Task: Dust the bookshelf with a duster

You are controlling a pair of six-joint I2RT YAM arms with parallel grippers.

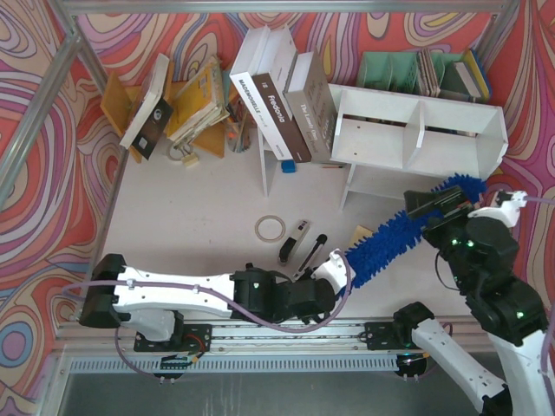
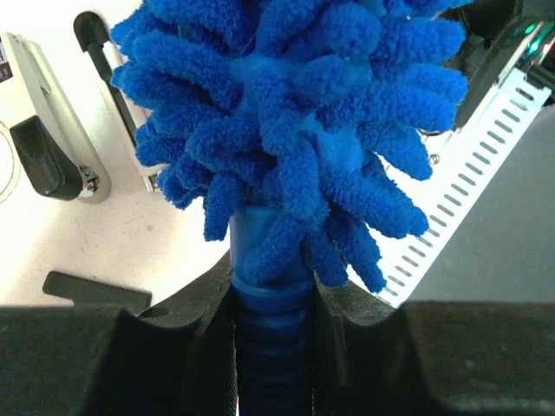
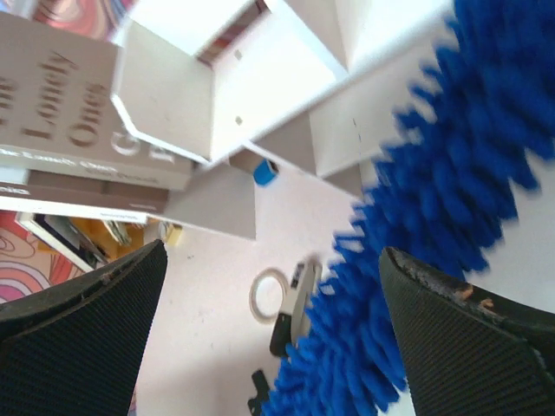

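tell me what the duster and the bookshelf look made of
The duster: soft, fuzzy bright blue strands, probably microfiber; its handle looks like ribbed blue plastic. The bookshelf: flat white boards with a smooth matte finish, perhaps painted or laminated wood.

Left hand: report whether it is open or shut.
The left hand is shut on the duster; both fingers clamp its blue handle below the fluffy head.

I see the duster [image 1: 395, 238] bright blue all over, handle included. Bookshelf [image 1: 416, 130] plain white, counter [image 1: 199, 199] off-white. Back walls [image 1: 35, 130] carry swirls of red, orange, purple and cream. File organizer [image 1: 388, 69] pale green. Tape ring [image 1: 270, 228] cream. Left tool [image 2: 273, 303] black; right tool [image 3: 273, 321] black, woven texture on its fingers [image 3: 78, 303]. Left arm [image 1: 173, 295] white with black joints.
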